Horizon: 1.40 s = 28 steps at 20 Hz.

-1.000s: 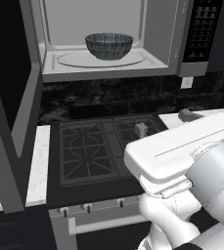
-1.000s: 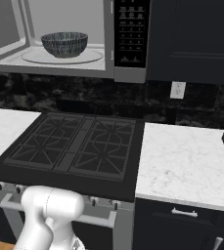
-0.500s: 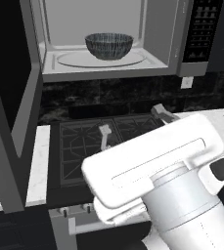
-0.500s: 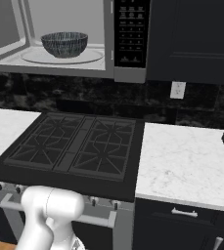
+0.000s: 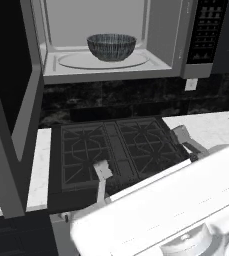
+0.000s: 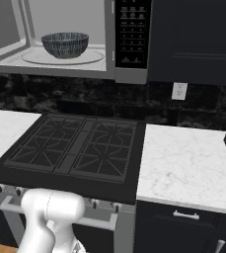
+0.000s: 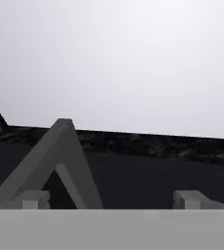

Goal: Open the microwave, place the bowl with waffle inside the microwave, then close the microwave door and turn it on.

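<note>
The microwave [image 5: 111,70] is seen across the top of the left base view and at the upper left of the right base view, its cavity exposed. The microwave door [image 5: 16,115] is swung open along the left edge of the left base view. The bowl [image 6: 65,44] is seated on the glass turntable [image 6: 92,58] inside the cavity. The gripper [image 7: 111,200] is observed at the bottom of the hand view, its fingertips [image 7: 33,199] set well apart with nothing between them.
</note>
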Tool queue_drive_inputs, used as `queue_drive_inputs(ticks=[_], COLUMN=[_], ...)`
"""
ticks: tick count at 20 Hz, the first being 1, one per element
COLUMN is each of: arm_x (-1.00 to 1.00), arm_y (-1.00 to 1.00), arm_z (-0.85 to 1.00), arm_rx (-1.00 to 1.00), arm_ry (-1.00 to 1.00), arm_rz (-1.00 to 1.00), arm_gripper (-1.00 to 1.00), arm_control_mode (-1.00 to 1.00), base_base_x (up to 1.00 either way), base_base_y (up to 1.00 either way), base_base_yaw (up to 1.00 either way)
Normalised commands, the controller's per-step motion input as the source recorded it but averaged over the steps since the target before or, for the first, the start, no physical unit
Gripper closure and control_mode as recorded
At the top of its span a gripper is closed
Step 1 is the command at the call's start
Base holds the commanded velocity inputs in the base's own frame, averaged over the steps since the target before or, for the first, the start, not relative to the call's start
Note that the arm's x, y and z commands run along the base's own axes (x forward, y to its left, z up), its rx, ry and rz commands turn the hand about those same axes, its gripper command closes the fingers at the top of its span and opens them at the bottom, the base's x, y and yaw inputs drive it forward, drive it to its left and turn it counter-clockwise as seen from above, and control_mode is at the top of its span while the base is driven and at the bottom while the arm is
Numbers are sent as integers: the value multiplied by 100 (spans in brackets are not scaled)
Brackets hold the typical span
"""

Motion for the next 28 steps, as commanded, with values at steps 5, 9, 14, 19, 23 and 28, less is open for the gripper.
queue_drive_inputs(ticks=[5, 9, 14, 19, 23, 28], arm_x=[-47, 0, -2, 7, 35, 4], arm_y=[71, 99, 81, 37, 43, 34], arm_z=[14, 5, 0, 0, 0, -7], arm_rx=[0, -11, -12, -4, -11, -10], arm_ry=[-28, -2, 0, 2, 19, 24], arm_rz=[6, 1, 0, 0, -16, -25], arm_gripper=[-100, -100, -100, -100, -100, -100], arm_control_mode=[-100, -100, -100, -100, -100, -100], base_base_x=[0, 0, 0, 0, 0, 0], base_base_y=[0, 0, 0, 0, 0, 0], base_base_yaw=[0, 0, 0, 0, 0, 0])
